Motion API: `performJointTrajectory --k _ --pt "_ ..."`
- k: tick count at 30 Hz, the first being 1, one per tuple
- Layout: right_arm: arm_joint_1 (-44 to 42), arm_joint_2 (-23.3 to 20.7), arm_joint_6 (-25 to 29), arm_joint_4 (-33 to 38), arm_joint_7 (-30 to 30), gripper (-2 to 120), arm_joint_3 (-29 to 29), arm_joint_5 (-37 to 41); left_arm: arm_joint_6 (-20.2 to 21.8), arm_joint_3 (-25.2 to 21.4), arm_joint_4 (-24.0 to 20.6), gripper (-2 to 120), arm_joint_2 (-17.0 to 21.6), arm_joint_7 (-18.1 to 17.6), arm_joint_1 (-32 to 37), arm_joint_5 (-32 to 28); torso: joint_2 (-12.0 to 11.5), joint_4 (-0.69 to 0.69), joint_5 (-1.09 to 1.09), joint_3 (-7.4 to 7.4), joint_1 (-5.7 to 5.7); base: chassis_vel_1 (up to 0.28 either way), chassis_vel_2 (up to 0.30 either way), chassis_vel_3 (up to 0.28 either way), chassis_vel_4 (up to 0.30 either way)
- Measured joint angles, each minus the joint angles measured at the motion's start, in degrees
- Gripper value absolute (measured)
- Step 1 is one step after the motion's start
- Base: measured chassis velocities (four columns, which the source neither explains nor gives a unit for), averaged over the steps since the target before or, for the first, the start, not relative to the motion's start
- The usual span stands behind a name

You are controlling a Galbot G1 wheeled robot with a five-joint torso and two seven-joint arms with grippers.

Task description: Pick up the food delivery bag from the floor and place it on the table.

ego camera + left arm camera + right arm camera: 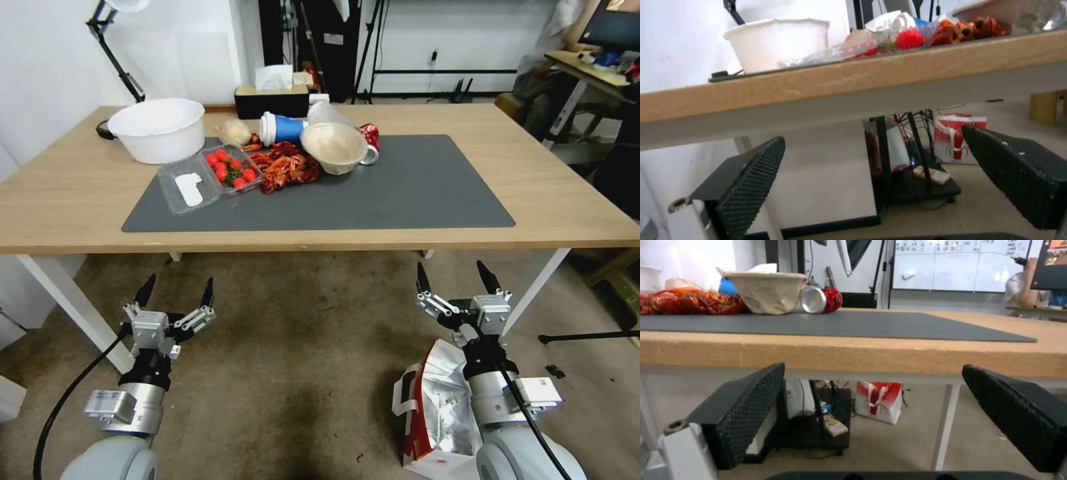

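**Both grippers hanging open below table edge, bag on floor**

Right gripper [459, 277] is hovering w/ fingers spread wide, empty, just in front of the table [567, 200] edge. The food delivery bag [437, 407] is sitting on the floor [300, 373] under the right arm, foil lining facing up (no readable writing on it). Left gripper [177, 291] is hanging likewise, fingers apart, nothing between them. On the dark mat [413, 187]: crayfish [287, 167], tomatoes [230, 168], paper bowl [333, 147], blue cup [283, 128]; white bowl [159, 129] beside it.
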Motion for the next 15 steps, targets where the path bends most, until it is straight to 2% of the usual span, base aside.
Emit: performJointTrajectory --k 15 --pt "0.2 -0.2 0.1 -0.2 0.0 100 0.0 0.7 -0.2 0.2 -0.2 99 0.1 0.2 0.4 0.7 -3.5 0.0 0.0 -2.18 -1.33 0.0 0.0 0.0 0.0"
